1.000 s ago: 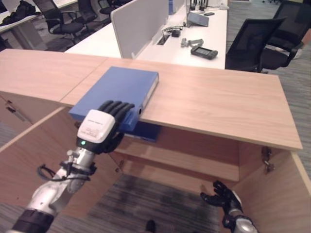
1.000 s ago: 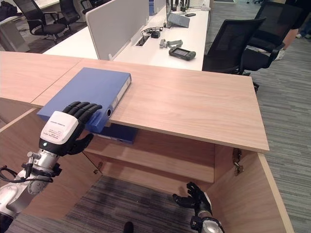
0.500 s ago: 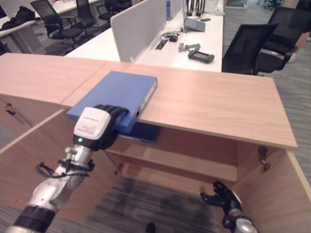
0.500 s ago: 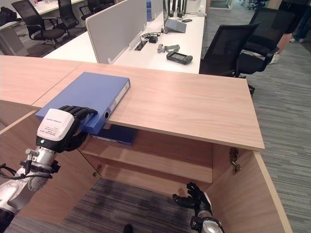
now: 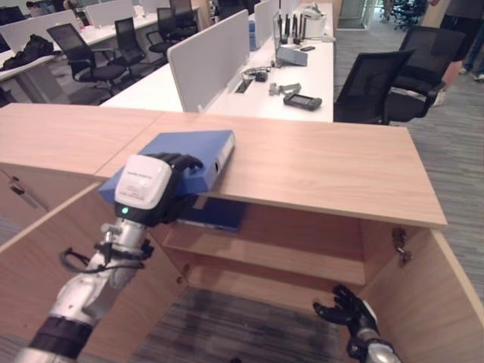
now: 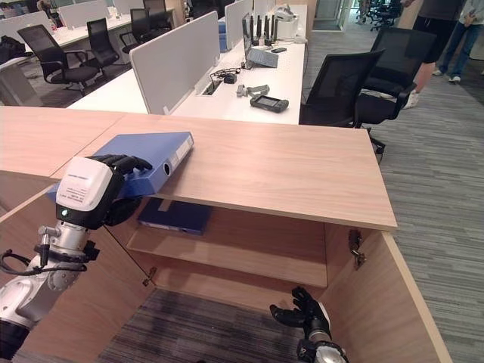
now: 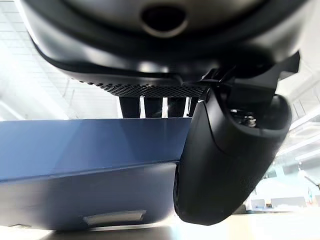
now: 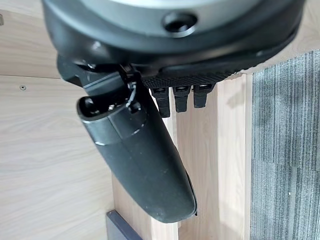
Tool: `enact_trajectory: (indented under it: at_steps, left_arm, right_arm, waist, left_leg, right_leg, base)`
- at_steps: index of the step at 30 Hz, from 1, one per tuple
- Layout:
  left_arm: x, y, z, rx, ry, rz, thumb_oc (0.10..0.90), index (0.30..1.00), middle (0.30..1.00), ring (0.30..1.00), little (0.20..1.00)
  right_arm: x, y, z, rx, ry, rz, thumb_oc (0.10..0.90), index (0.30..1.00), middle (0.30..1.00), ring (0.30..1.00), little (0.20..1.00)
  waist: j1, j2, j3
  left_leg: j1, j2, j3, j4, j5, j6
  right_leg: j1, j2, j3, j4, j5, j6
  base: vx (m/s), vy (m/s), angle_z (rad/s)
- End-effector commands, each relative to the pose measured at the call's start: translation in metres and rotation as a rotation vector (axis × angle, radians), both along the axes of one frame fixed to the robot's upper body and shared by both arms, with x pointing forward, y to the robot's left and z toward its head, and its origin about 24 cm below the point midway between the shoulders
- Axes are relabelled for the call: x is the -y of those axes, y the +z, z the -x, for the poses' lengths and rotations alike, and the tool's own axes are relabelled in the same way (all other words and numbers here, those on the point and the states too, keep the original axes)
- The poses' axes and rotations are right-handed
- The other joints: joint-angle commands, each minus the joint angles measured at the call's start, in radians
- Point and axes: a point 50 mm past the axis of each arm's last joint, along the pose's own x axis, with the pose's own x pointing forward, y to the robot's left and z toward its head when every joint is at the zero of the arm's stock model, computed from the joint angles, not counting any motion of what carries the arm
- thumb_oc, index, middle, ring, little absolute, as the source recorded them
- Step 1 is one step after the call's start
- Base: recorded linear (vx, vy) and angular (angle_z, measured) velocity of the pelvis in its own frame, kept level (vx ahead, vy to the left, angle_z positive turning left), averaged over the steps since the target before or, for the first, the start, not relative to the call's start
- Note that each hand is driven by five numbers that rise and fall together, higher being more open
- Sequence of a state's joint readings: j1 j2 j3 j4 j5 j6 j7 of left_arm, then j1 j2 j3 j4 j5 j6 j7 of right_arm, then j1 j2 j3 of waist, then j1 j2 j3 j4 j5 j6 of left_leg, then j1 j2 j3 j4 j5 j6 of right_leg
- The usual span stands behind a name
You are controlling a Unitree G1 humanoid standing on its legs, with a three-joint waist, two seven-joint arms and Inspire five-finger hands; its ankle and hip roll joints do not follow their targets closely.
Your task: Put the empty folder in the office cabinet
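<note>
Blue lever-arch folder [image 5: 189,155]: centre-left of frame, on the wooden cabinet top [image 5: 325,170], near end overhanging, clasped by left hand [image 5: 155,189]. Right hand [image 5: 344,312]: lower right, fingers spread, empty.

Left hand [image 5: 148,190] curled, clamped; right hand [image 5: 344,311] open, low.

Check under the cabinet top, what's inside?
Inside the cabinet, a second blue folder lies on the upper shelf. The blue folder on top, gripped by the left hand, leaves that shelf's left end in view.
</note>
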State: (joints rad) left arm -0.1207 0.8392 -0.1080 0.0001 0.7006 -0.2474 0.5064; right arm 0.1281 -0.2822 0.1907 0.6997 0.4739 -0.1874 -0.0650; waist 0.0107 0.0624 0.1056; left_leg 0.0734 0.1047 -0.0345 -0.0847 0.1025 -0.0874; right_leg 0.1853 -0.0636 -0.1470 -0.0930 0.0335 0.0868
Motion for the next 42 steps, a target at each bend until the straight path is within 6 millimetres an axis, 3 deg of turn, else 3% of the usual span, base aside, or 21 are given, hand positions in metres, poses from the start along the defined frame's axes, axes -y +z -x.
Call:
enact_trajectory:
  at_steps: [1,9,15,22,27,32,34,37,40,42]
  left_arm:
    - [-0.001,0.059,-0.001,0.231,-0.064,0.242,0.4,0.3,0.3,0.3,0.3]
    - [-0.005,0.11,0.034,0.524,-0.26,0.608,0.4,0.3,0.3,0.3,0.3]
    - [-0.006,0.131,0.048,0.599,-0.402,0.72,0.4,0.3,0.3,0.3,0.3]
    - [-0.002,0.156,0.068,0.677,-0.695,0.925,0.4,0.3,0.3,0.3,0.3]
    - [-0.009,0.151,0.071,0.649,-0.811,1.088,0.4,0.3,0.3,0.3,0.3]
    - [-0.013,0.136,0.064,0.573,-0.907,1.276,0.4,0.3,0.3,0.3,0.3]
    - [-0.014,0.127,0.058,0.542,-0.945,1.393,0.4,0.3,0.3,0.3,0.3]
    - [-0.015,0.119,0.053,0.51,-0.945,1.446,0.4,0.3,0.3,0.3,0.3]
    - [-0.018,0.097,0.05,0.436,-0.896,1.535,0.4,0.3,0.3,0.3,0.3]
    - [-0.019,0.091,0.05,0.422,-0.881,1.555,0.4,0.3,0.3,0.3,0.3]
  right_arm:
    - [0.008,0.041,-0.046,0.255,0.012,0.036,0.8,0.9,0.9,0.9,0.9]
    - [0.008,0.038,-0.046,0.225,0.023,0.045,0.8,0.9,0.9,0.9,0.9]
    - [0.006,0.035,-0.046,0.202,0.052,0.054,0.8,0.9,0.9,0.9,0.9]
    - [0.001,0.033,-0.046,0.178,0.103,0.07,0.8,0.9,0.9,0.9,0.9]
    - [-0.007,0.032,-0.046,0.176,0.12,0.042,0.8,0.9,0.9,0.9,0.9]
    - [-0.03,0.042,-0.059,0.243,0.156,-0.097,0.8,0.9,0.9,0.9,0.9]
    - [-0.062,0.058,-0.073,0.321,0.255,-0.273,0.8,0.9,0.9,0.9,0.9]
    - [-0.079,0.075,-0.082,0.385,0.337,-0.363,0.8,0.9,0.9,0.9,0.9]
    - [-0.125,0.12,-0.101,0.533,0.516,-0.559,0.8,0.9,0.9,0.9,0.9]
    - [-0.133,0.13,-0.104,0.565,0.542,-0.599,0.8,0.9,0.9,0.9,0.9]
  waist:
    - [0.017,-0.005,0.015]
    - [0.037,0.004,0.012]
    - [0.047,0.009,0.01]
    - [0.06,0.013,0.005]
    - [0.072,0.013,0.003]
    - [0.083,0.013,0.005]
    - [0.097,0.008,0.008]
    - [0.107,0.005,0.011]
    - [0.141,0.001,0.014]
    - [0.149,-0.001,0.015]
  left_leg:
    - [0.066,0.076,-0.009,-0.003,-0.075,-0.074]
    - [0.056,0.071,-0.023,-0.003,-0.066,-0.074]
    - [0.053,0.068,-0.031,-0.003,-0.063,-0.073]
    - [0.041,0.061,-0.048,-0.003,-0.053,-0.07]
    - [0.036,0.059,-0.057,-0.003,-0.052,-0.069]
    - [0.034,0.058,-0.065,-0.003,-0.05,-0.069]
    - [0.033,0.058,-0.072,-0.003,-0.047,-0.069]
    - [0.036,0.058,-0.076,-0.003,-0.051,-0.07]
    - [0.028,0.056,-0.09,-0.003,-0.044,-0.07]
    - [0.026,0.055,-0.094,-0.003,-0.044,-0.07]
  right_leg:
    - [0.021,-0.064,-0.023,0.03,-0.109,0.065]
    - [0.027,-0.063,-0.037,0.022,-0.108,0.06]
    - [0.034,-0.062,-0.05,0.021,-0.11,0.058]
    - [0.034,-0.063,-0.065,0.023,-0.109,0.056]
    - [0.035,-0.063,-0.071,0.026,-0.111,0.055]
    - [0.036,-0.063,-0.075,0.031,-0.115,0.053]
    - [0.038,-0.062,-0.079,0.034,-0.117,0.051]
    - [0.043,-0.061,-0.082,0.035,-0.124,0.05]
    - [0.045,-0.061,-0.094,0.038,-0.126,0.047]
    - [0.046,-0.061,-0.096,0.038,-0.126,0.046]
  base:
    - [0.0,0.0,0.0]
    - [-0.01,-0.006,0.03]
    - [-0.01,-0.009,0.08]
    - [-0.01,-0.01,0.13]
    - [-0.01,-0.001,0.01]
    - [-0.01,-0.007,0.05]
    - [-0.01,-0.017,0.06]
    - [-0.02,-0.006,0.16]
    - [-0.01,-0.007,0.08]
    - [0.0,0.0,0.16]
